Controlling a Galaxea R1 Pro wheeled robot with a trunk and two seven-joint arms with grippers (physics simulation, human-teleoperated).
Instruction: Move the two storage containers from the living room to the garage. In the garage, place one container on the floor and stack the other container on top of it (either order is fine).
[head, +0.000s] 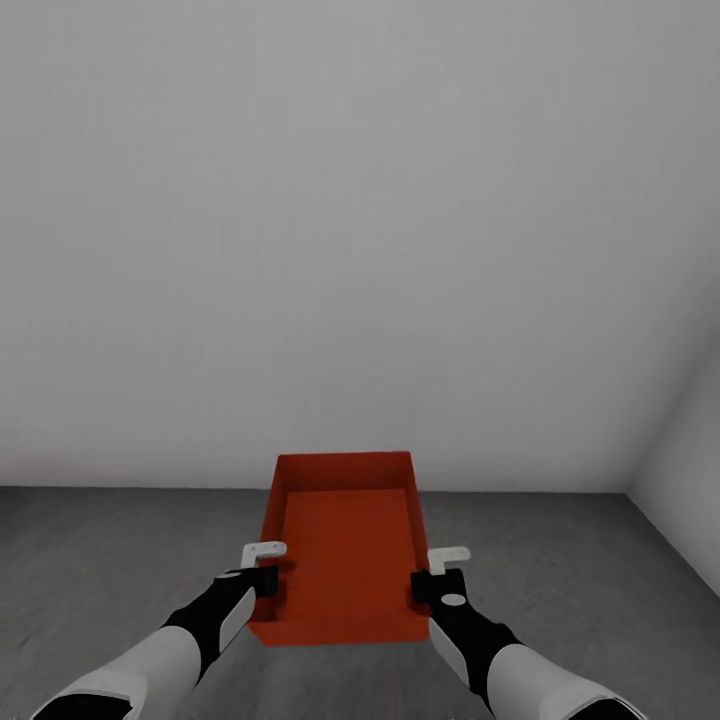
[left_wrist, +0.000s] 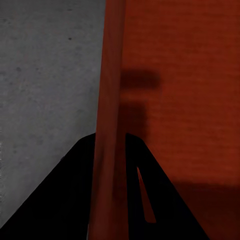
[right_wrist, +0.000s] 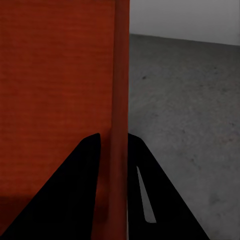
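Observation:
One red-orange open-top storage container (head: 345, 550) hangs in front of me above the dark grey concrete floor (head: 120, 560). My left gripper (head: 263, 572) is shut on its left wall, and my right gripper (head: 432, 578) is shut on its right wall. In the left wrist view the thin red wall (left_wrist: 109, 125) runs between the two black fingers (left_wrist: 65, 200), with the bin's inside on one side. The right wrist view shows the same for the other wall (right_wrist: 119, 125), pinched between dark fingers (right_wrist: 150, 200). The bin is empty.
A bare light grey wall (head: 350, 230) stands close ahead, meeting the floor just beyond the bin. A second grey wall (head: 690, 470) forms a corner at the right. Mottled concrete spreads to both sides.

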